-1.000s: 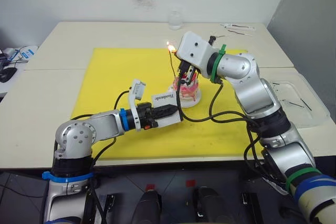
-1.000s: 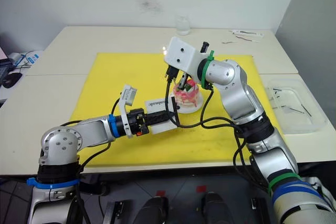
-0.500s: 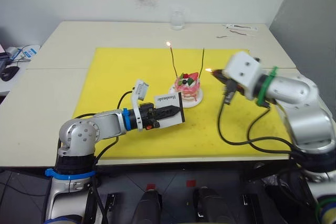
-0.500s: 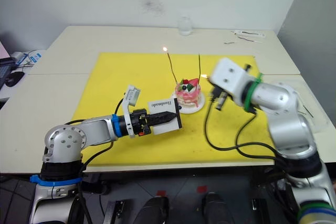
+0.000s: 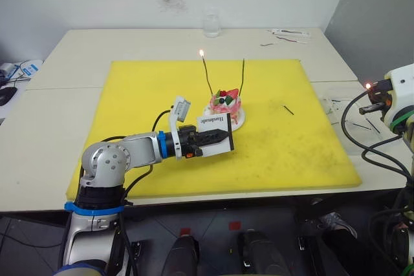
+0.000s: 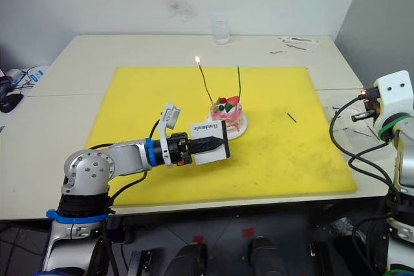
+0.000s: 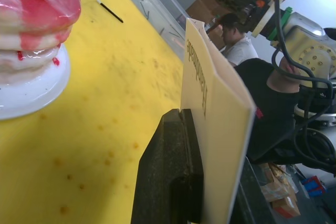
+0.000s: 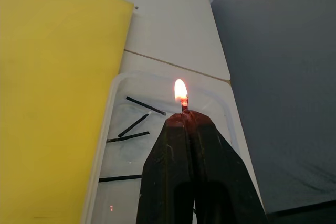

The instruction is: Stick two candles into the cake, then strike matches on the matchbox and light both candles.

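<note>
The pink cake point(image 5: 226, 103) stands on its white plate point(image 5: 238, 121) on the yellow mat, with both candles stuck in it. A small flame burns at the tip of the left candle point(image 5: 206, 75). I see no flame on the right candle point(image 5: 242, 77). My left gripper point(image 5: 218, 136) is shut on the white matchbox point(image 5: 215, 123), held upright just in front of the cake. Far to the right, my right gripper point(image 8: 185, 117) is shut on a burning match point(image 8: 184, 106) above the clear tray point(image 8: 118, 85). Another match point(image 5: 288, 110) lies on the mat.
The yellow mat point(image 5: 142, 95) covers the table's middle. A glass point(image 5: 211, 24) stands at the back edge, and thin items point(image 5: 291, 32) lie at the back right. Several matches point(image 8: 137, 125) lie in the tray. A person point(image 7: 237, 41) is beyond the table's right side.
My right arm has swung from the cake out to the right, over the tray, with the burning match still in its fingers. The left gripper holds the matchbox in about the same place.
</note>
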You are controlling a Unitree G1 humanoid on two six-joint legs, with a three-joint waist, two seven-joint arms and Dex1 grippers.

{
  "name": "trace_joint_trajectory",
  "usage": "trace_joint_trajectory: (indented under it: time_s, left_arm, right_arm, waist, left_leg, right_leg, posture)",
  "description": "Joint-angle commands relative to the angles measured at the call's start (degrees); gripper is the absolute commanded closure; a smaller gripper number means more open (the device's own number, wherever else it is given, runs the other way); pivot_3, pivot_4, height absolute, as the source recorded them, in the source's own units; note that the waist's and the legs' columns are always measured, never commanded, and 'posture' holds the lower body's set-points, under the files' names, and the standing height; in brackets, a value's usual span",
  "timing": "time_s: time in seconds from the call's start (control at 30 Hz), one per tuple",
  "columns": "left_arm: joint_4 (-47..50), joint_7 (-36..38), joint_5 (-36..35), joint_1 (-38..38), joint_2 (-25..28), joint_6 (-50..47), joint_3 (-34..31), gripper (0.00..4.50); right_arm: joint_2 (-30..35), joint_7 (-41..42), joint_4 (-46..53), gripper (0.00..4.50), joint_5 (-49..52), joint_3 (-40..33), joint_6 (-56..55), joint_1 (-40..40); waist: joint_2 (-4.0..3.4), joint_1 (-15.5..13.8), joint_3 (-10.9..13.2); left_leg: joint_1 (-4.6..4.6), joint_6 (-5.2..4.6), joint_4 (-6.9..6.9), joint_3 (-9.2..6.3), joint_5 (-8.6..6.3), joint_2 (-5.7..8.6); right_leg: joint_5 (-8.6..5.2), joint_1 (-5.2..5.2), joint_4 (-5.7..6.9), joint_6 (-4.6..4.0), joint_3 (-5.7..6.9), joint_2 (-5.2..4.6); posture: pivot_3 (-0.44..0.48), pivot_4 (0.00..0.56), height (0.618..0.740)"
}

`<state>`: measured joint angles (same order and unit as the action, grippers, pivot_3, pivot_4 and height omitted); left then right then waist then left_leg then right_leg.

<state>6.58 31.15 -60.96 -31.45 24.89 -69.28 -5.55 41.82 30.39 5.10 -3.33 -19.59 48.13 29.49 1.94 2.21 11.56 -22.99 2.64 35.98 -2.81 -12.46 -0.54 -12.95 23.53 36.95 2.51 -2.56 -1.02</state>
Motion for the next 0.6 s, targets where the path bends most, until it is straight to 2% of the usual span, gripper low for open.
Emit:
trace_joint_trajectory:
  time_s: [0.03,0.1,0.2,0.57,0.6]
  left_arm:
    - [1.4,1.0,-0.3,-0.5,0.4,0.3,-0.8,4.50]
    - [2.1,0.7,-0.5,0.2,0.4,0.0,-1.2,4.50]
    - [2.7,0.1,-0.7,0.7,0.2,-0.2,-1.7,4.50]
    - [3.8,-0.9,-1.4,1.4,0.0,-1.1,-2.9,4.50]
    - [3.9,-0.9,-1.4,1.5,0.1,-1.3,-3.1,4.50]
  right_arm:
    - [1.1,-2.8,0.2,4.48,0.2,0.0,0.7,1.6]
    - [0.3,-4.4,0.5,4.48,0.0,0.3,1.4,0.7]
    - [-0.9,-6.0,1.0,3.88,0.8,0.1,1.8,-0.2]
    - [-2.7,-7.6,4.9,0.13,2.9,0.9,3.4,-0.1]
    - [-3.7,-6.8,6.9,0.02,4.1,1.9,3.9,0.2]
  waist:
    - [0.00,0.0,0.0]
    - [0.00,-0.2,0.0]
    - [0.00,-0.3,0.0]
    - [0.00,-0.3,0.0]
    - [0.00,-0.3,0.0]
  left_leg:
    - [0.00,-0.01,-0.01,-0.01,-0.01,0.00]
    - [-0.02,-0.01,-0.03,-0.05,-0.01,-0.01]
    - [-0.03,-0.01,-0.05,-0.05,-0.02,-0.01]
    - [-0.02,-0.02,-0.02,-0.05,-0.01,-0.01]
    - [-0.02,-0.02,-0.02,-0.05,-0.01,-0.01]
  right_leg:
    - [0.01,0.00,0.00,0.02,0.00,0.00]
    - [0.00,0.00,-0.01,0.04,0.05,0.01]
    - [-0.01,0.01,-0.03,0.04,0.05,0.00]
    - [-0.01,0.00,-0.01,0.04,0.04,0.01]
    - [-0.01,0.00,-0.01,0.04,0.04,0.01]
  posture:
    - [0.000,0.150,0.740]
    - [0.000,0.150,0.740]
    - [0.000,0.150,0.740]
    - [0.000,0.150,0.740]
    - [0.000,0.150,0.740]
